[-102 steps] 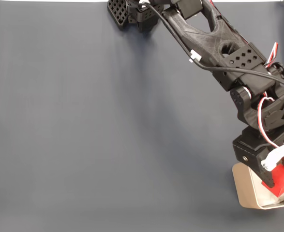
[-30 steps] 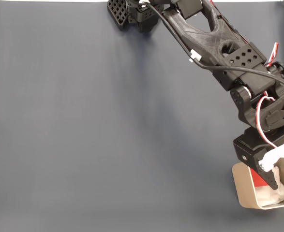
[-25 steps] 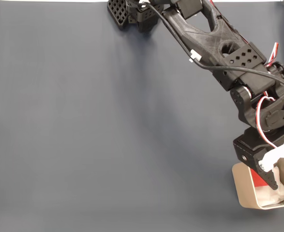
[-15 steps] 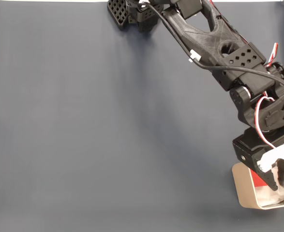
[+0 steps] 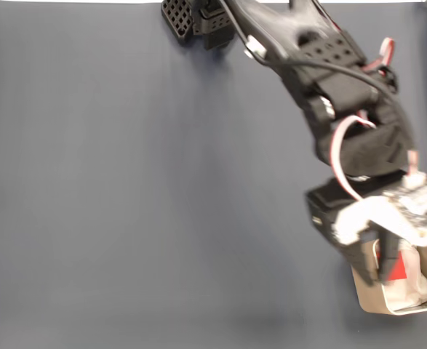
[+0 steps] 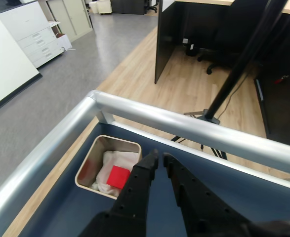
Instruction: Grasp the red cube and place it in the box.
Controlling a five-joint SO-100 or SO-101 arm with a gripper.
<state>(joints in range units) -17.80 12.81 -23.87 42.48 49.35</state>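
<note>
- Currently the red cube (image 6: 118, 177) lies inside the box (image 6: 87, 163), on its white lining (image 6: 116, 160).
- End effector (image 6: 159, 157): jaws nearly closed, apparently holding nothing, above the desk (image 5: 126, 182) beside the box.

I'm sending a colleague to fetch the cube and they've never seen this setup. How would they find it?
In the wrist view, follow the silver rail to its bend; just inside sits the beige box on the dark blue table. The red cube lies in it on crumpled white lining, the one bright red thing there.
</note>
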